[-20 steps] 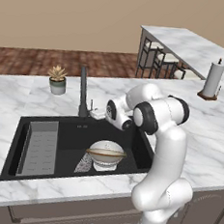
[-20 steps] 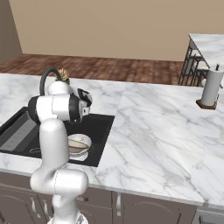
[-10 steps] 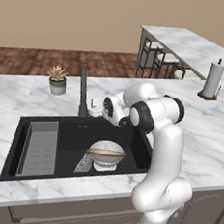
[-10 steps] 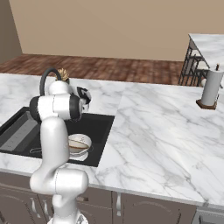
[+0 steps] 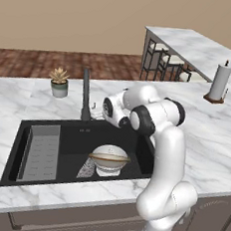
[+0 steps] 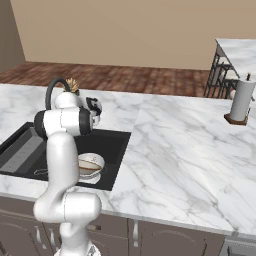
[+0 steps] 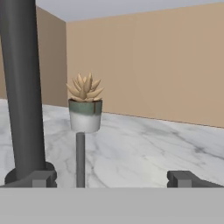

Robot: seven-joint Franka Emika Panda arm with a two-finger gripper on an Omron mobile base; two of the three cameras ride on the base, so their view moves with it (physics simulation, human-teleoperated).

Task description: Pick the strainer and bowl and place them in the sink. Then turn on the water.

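Note:
The black sink (image 5: 19,153) holds the tan-rimmed bowl (image 5: 109,158), and the silver mesh strainer (image 5: 86,170) lies just to its left on the basin floor. The bowl (image 6: 90,164) also shows behind the arm in the right base view. My gripper (image 5: 95,108) hovers over the back edge of the sink, right of the dark faucet (image 5: 84,94). In the hand view my gripper (image 7: 111,179) is open and holds nothing. The faucet column (image 7: 22,87) stands at the left and its thin lever (image 7: 80,159) rises between the fingertips (image 7: 39,178). Water is out of view.
A grey ribbed tray (image 5: 43,153) lies in the sink's left part. A small potted succulent (image 5: 59,82) stands on the marble counter (image 5: 210,136) behind the faucet. A paper towel holder (image 5: 219,82) stands at the far right, with bar stools (image 5: 162,62) beyond.
The hand has moved a little to the left, closer to the faucet. Bowl and strainer have stayed in the sink.

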